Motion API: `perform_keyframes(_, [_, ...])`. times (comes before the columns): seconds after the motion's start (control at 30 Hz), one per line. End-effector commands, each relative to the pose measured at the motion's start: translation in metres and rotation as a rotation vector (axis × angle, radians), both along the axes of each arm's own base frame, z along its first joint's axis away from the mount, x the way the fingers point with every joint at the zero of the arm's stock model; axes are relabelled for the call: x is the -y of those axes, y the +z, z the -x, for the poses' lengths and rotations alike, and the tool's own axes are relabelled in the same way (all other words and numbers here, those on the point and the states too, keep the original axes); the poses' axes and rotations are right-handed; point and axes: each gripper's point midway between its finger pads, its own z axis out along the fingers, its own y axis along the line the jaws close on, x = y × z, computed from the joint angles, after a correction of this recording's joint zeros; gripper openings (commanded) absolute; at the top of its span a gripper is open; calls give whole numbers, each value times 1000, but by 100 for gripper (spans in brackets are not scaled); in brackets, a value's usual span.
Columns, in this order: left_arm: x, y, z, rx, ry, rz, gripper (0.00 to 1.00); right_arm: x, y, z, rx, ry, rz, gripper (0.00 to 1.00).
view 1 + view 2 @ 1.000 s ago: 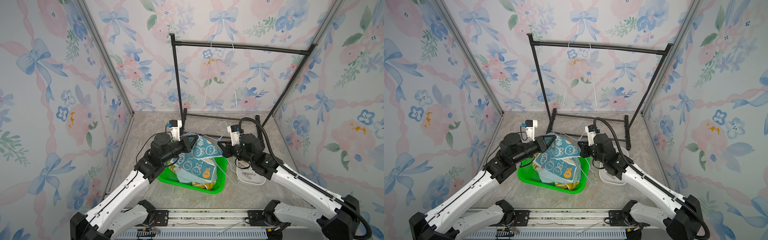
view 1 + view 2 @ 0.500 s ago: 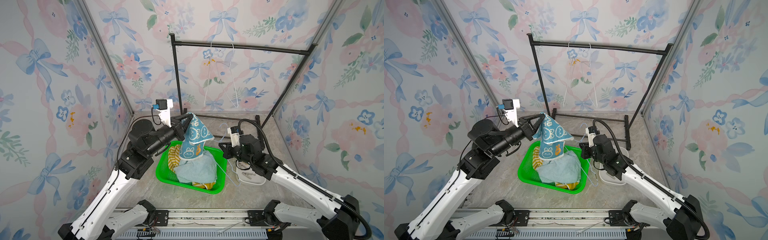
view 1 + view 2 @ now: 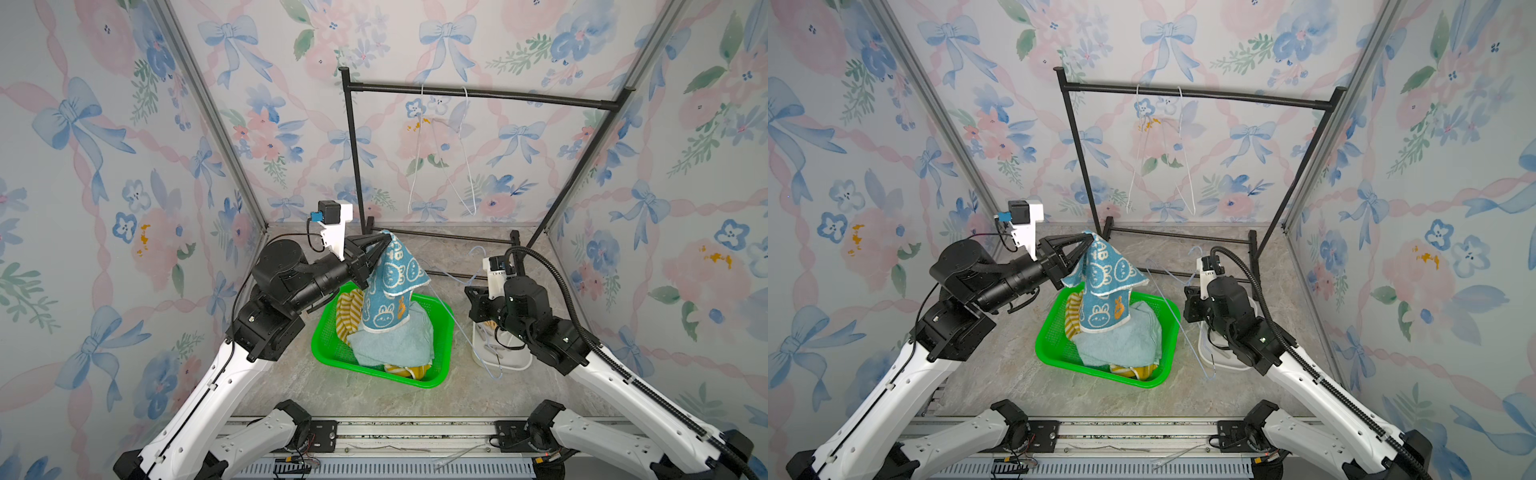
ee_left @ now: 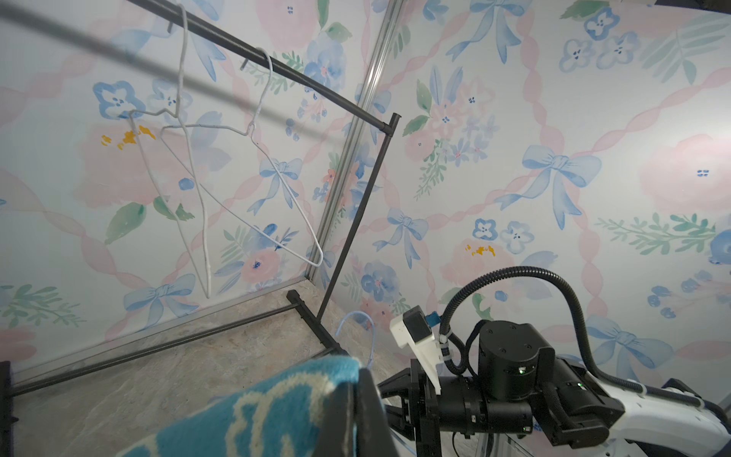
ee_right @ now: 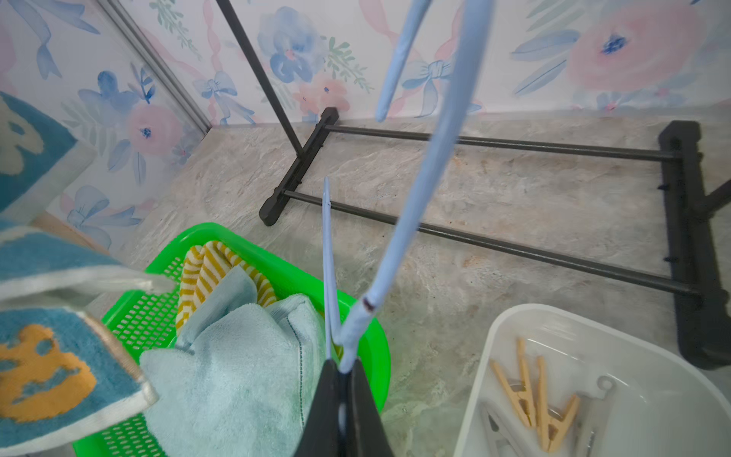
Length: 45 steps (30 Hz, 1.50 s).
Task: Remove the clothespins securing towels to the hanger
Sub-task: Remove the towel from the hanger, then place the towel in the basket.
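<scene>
In a top view the blue bunny towel (image 3: 390, 286) hangs with its long axis near vertical. Its top corner is pinched in the closed left pincer (image 3: 387, 240), and the rest drapes below it over the teal towel (image 3: 395, 345) in the green basket (image 3: 328, 353).

Left wrist view: the towel's hem lies against that pincer's finger.

Right wrist view: the right pincer (image 5: 343, 368) is clamped on the pale blue hanger (image 5: 395, 245), whose wire rises away from it. Tan clothespins (image 5: 530, 391), perhaps grey ones too, lie roughly parallel to it in the white tub (image 5: 514, 324) just beside it.
</scene>
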Motion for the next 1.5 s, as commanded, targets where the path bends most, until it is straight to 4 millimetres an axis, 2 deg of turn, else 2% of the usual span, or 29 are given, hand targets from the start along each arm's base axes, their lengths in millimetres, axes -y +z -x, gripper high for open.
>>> perform_keyframes(0.0, [22,-17,7,-28,-118,-35,0,32,-1,4,-6,-91,52,0])
perform_keyframes(0.2, [50,-40,15,-71,-225,-78,0,64,3,11,-3,-171,55,0])
perform_keyframes(0.33, [63,-61,17,-121,-265,-103,0,73,3,13,-3,-194,57,0])
perform_keyframes(0.43, [63,-86,8,-188,-223,-122,0,75,3,13,-1,-197,53,0])
perform_keyframes(0.53, [60,-125,-1,-260,-168,-165,0,75,0,13,-8,-197,55,0])
perform_keyframes(0.67, [42,-178,-14,-340,-40,-228,0,75,-3,12,-15,-197,54,0])
perform_keyframes(0.73, [28,-196,-19,-378,31,-247,0,75,-3,12,-16,-196,52,0])
perform_keyframes(1.0, [-34,-239,-30,-481,252,-243,0,73,-6,11,-24,-194,47,0])
perform_keyframes(1.17, [-65,-288,-25,-573,352,-271,0,71,-4,11,-22,-180,40,0])
perform_keyframes(1.33, [-86,-314,-24,-615,437,-283,0,67,-2,10,-22,-168,34,0])
perform_keyframes(1.47, [-89,-329,-26,-644,442,-313,0,60,-1,9,-24,-136,20,0])
